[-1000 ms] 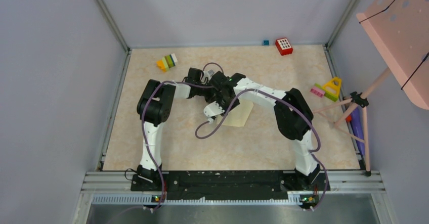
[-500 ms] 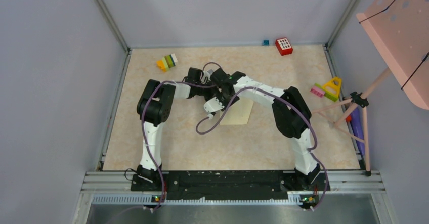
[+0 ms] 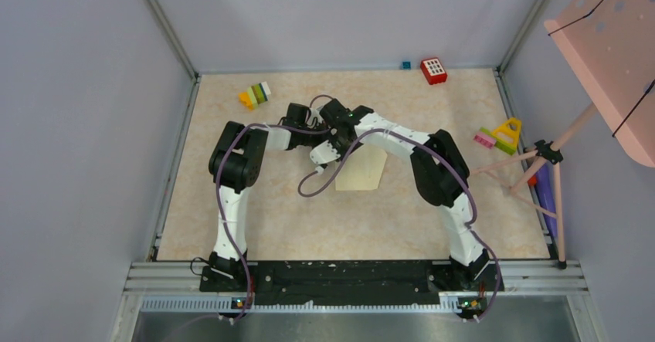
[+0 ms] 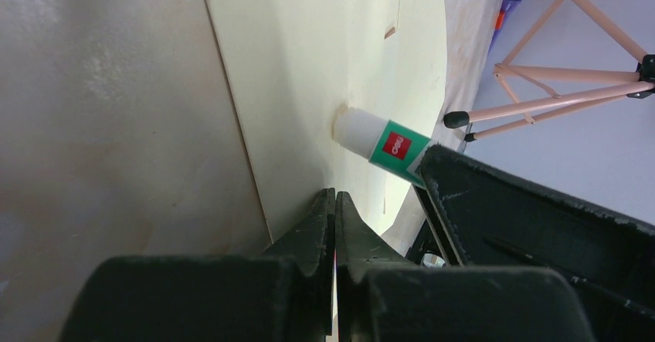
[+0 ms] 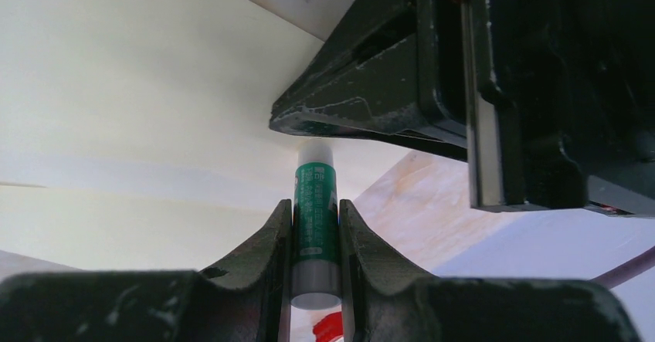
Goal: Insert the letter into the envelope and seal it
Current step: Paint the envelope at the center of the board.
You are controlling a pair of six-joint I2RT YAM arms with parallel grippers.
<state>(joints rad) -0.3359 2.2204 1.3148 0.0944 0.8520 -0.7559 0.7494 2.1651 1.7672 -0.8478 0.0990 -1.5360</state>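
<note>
The fingers point(image 5: 259, 253) of the right gripper point(image 5: 315, 261) are clamped on a glue stick point(image 5: 315, 203), green label between the pads and white tip pointing away; that tip touches the pale face of the envelope point(image 4: 309, 72). The left gripper point(image 4: 334, 218) is clenched tight at the paper's far left edge, just left of the glue stick; whether it pinches the paper or only presses on it, I cannot tell. The two grippers sit almost against each other over the same patch.

The envelope lies flat in the middle of the table point(image 3: 270, 226), just near of both wrists; no letter shows, so it may already be inside, and this looks like the gluing step before sealing.

Further out, a purple cable point(image 3: 324, 184) loops down beside the envelope's left edge; toy blocks point(image 3: 255, 95) sit far left and a tripod stand point(image 3: 544, 157) stands to the right, well apart.

The risks, as I judge them: a sticky tip dragged across thin paper could pull the envelope along or buckle it if the left hold is weak; the crowded grippers could knock together; the hanging cable could sweep the paper aside; glue run past the edge would smear the table.
</note>
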